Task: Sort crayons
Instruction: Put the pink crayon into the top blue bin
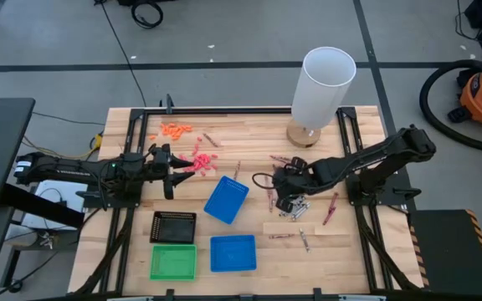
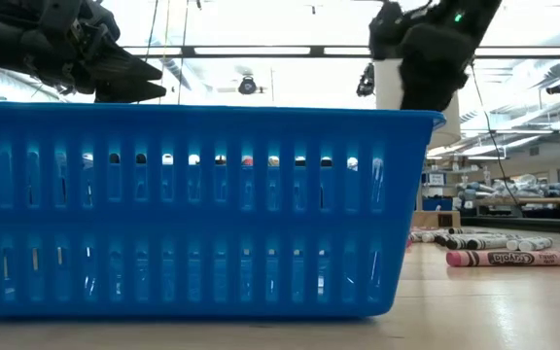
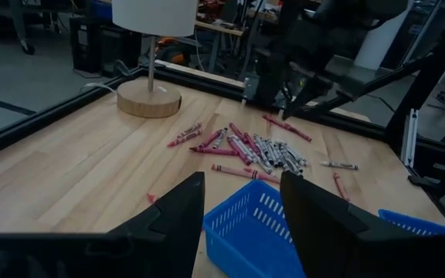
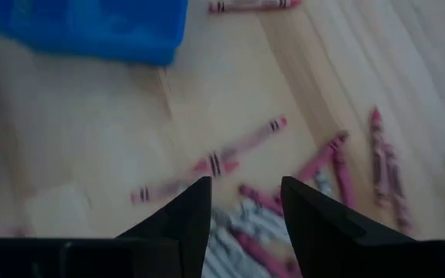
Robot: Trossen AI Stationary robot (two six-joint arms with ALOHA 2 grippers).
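In the high view, the crayons (image 1: pixel 291 207) are seen heaped on the wooden table (image 1: pixel 249 134) right of centre, with single ones strewn around the heap, and the right gripper (image 1: pixel 284 199) is held over that heap with its fingers apart and nothing between them; the left gripper (image 1: pixel 172 167) is raised above the table's left part beside a scatter of salmon-pink and orange bits (image 1: pixel 192 155), its fingers spread and empty; a tilted blue basket (image 1: pixel 226 200) is set between the two grippers, a black tray (image 1: pixel 174 227), a green tray (image 1: pixel 174 262) and a blue tray (image 1: pixel 233 252) are laid along the near edge, and a white lamp (image 1: pixel 320 92) is stood at the far edge. In the low view, most of the picture is filled by the blue basket (image 2: pixel 192 209), a red crayon (image 2: pixel 518 258) is seen lying on the table to its right with grey ones behind it, and both arms are shown above. In the left wrist view, the left gripper (image 3: pixel 242 205) is seen open short of the blue basket (image 3: pixel 249 232), with the crayon heap (image 3: pixel 257 150) beyond it and the lamp's base (image 3: pixel 149 99) farther off. In the right wrist view, the right gripper (image 4: pixel 246 208) is seen with its fingers parted above red and grey crayons (image 4: pixel 242 143), none being gripped
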